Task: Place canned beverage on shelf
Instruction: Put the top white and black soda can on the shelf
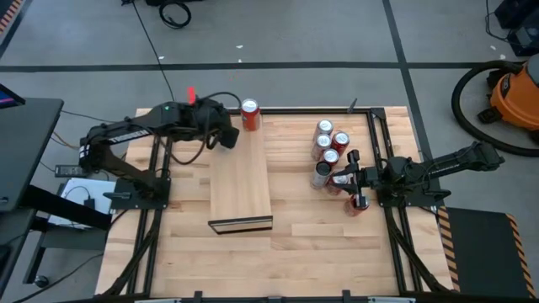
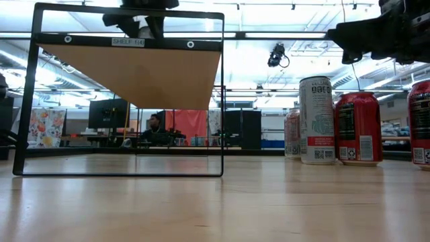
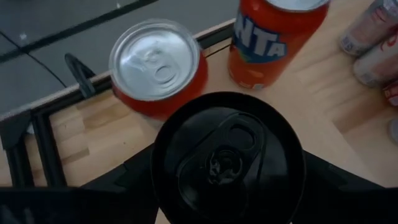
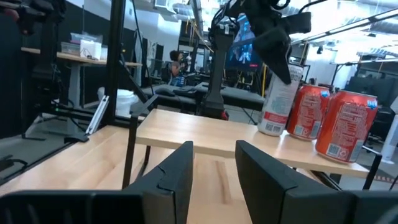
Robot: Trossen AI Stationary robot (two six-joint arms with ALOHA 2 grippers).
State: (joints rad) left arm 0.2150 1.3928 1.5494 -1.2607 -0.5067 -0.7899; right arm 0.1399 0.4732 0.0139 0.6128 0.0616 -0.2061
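My left gripper [image 3: 227,186] is shut on a white can [image 3: 227,155], whose black top with the pull tab faces the wrist camera. It is over the far end of the shelf [image 1: 240,181], a pale wood slab raised on a black frame [image 2: 121,101]. Two orange cans [image 3: 155,62] [image 3: 273,37] stand upright just beyond the white can; the high view shows one orange can [image 1: 250,115] at the shelf's far edge. My right gripper [image 4: 211,168] waits open at the table's right, beside a cluster of cans [image 1: 328,151], with nothing between its fingers. My left gripper pinches the white can between its two fingers [image 3: 134,171], one on each side of the can's wall [image 3: 158,165] just below the rim. The fingers slant down from above at it. The can stays upright, top up; its own body hides its bottom.
Several red and silver cans [image 2: 336,124] stand upright on the butcher-block table [image 1: 312,244] to the right of the shelf, close to my right gripper [image 1: 355,178]. Black frame rails [image 1: 375,143] run along the table's sides. The near half of the table is bare wood.
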